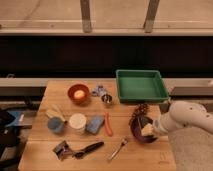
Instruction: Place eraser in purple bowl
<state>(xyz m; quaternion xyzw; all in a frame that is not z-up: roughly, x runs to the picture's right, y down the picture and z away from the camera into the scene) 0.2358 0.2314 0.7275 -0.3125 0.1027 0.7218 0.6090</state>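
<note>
Late placement stage: claw [149, 129] low over the purple bowl [140, 131] at the bench [45, 150] edge, fingers opening to release the eraser.

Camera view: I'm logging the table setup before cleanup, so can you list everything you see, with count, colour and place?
Table: one, light wood, centre.
Tray: one, green, back right of the table.
Orange bowl: one, orange-red with a pale object inside, back left.
Purple bowl: one, dark purple, front right.
Measuring cups: a small metal cluster, between the orange bowl and the tray.
Cup: one, cream, front centre-left.
Blue cup: one, left of the cream cup.
Sponge: one, blue, right of the cream cup.
Orange stick: one, beside the sponge.
Black-handled utensil: one, front edge.
Fork: one, metal, front.
Gripper: one, over the purple bowl; white arm enters from the right.
</note>
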